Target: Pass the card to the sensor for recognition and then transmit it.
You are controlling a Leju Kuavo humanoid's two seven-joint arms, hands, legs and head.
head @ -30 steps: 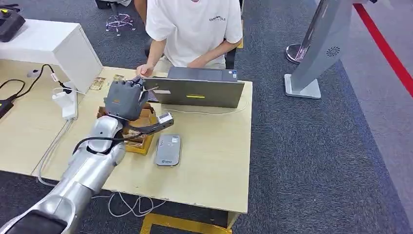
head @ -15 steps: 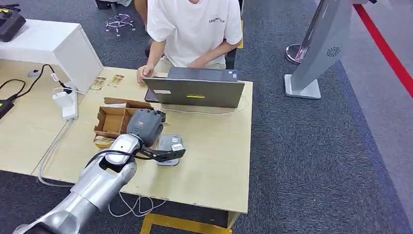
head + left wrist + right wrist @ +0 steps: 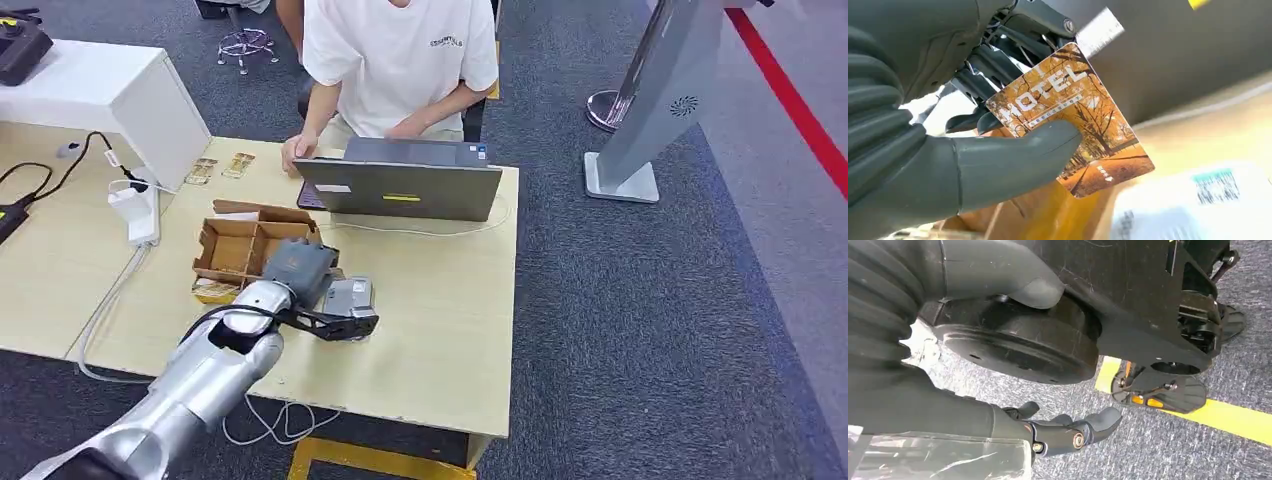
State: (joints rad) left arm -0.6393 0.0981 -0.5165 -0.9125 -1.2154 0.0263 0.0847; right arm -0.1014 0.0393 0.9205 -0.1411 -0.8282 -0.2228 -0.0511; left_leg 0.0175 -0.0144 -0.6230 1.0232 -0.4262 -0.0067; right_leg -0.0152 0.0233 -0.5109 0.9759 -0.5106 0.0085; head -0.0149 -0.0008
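Note:
My left hand (image 3: 297, 268) hovers at the near right corner of the cardboard box, right by the grey card sensor (image 3: 352, 294) lying flat on the table. It pinches an orange card (image 3: 1074, 116) printed with autumn trees and the word HOTEL between thumb (image 3: 1013, 160) and fingers. Below the card, the sensor's pale top with a label (image 3: 1198, 200) is blurred, and I cannot tell whether the card touches it. My right hand (image 3: 1068, 432) hangs beside my body over the grey carpet, fingers loosely apart and holding nothing.
An open, divided cardboard box (image 3: 235, 248) sits left of the sensor. A person (image 3: 400, 50) sits behind a grey laptop (image 3: 400, 185) at the table's far edge. Two small cards (image 3: 220, 167) and a white adapter (image 3: 135, 210) lie further left. A grey kiosk stand (image 3: 650, 110) is on the carpet, right.
My left hand has come down from above the box's far side, towards me and rightward, carrying the card to the sensor. In the last half second it barely shifted.

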